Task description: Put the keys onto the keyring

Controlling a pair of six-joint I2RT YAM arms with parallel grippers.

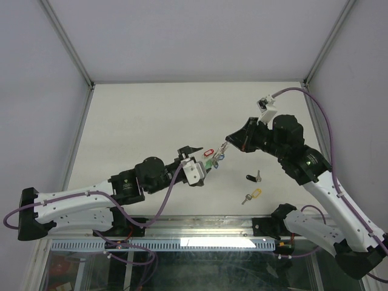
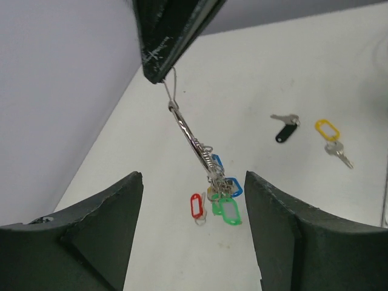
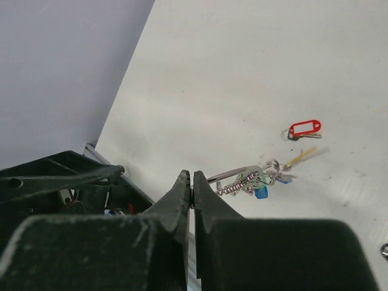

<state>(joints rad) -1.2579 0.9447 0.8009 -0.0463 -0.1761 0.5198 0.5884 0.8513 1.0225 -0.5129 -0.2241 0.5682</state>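
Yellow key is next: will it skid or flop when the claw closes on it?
The yellow key lies flat on the smooth table, so it would probably skid if nudged. Tag and blade look joined by a small loop, so likely floppy there. Tiny, so presumably light.

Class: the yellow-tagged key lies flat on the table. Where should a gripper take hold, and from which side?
Probably the yellow tag, from straight above, pinching across its long sides: it lies flat, is the key's widest part, and sits clear of the black-tagged key. The metal blade looks thinner.
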